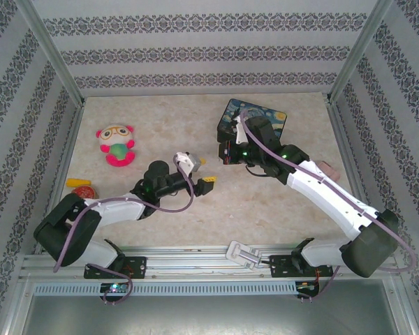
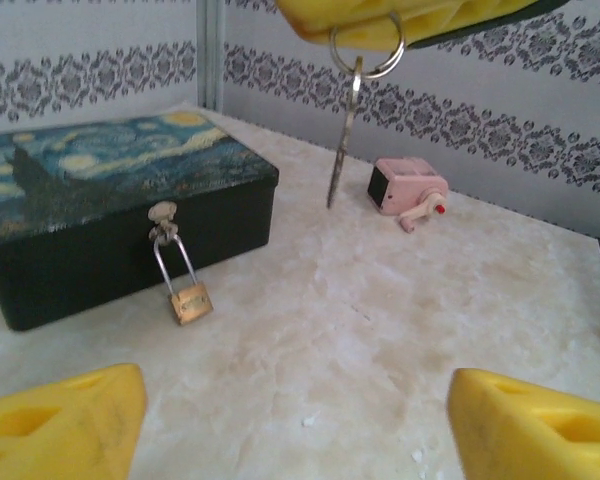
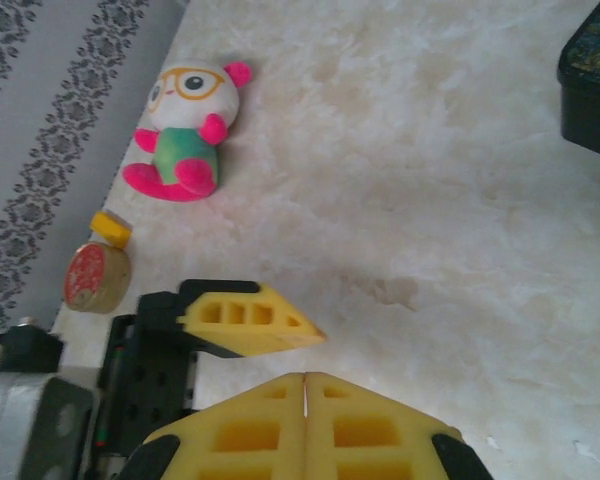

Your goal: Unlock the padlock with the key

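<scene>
Brass, tiny, the padlock (image 2: 190, 302) hangs by its thin shackle (image 2: 160, 265) from the front clasp (image 2: 162, 215) of the tin box (image 2: 100, 190); expect it light, swinging, slippery. Pinch its flat body. Your left gripper (image 2: 295, 390) gapes empty; your right gripper (image 3: 305, 385) pinches the key (image 2: 342, 150) by its ring (image 2: 368, 55).

Marbled table (image 2: 380, 330) carries a tin box (image 2: 100, 170), plush toy (image 1: 116, 145), pink sharpener (image 2: 405, 188).
</scene>
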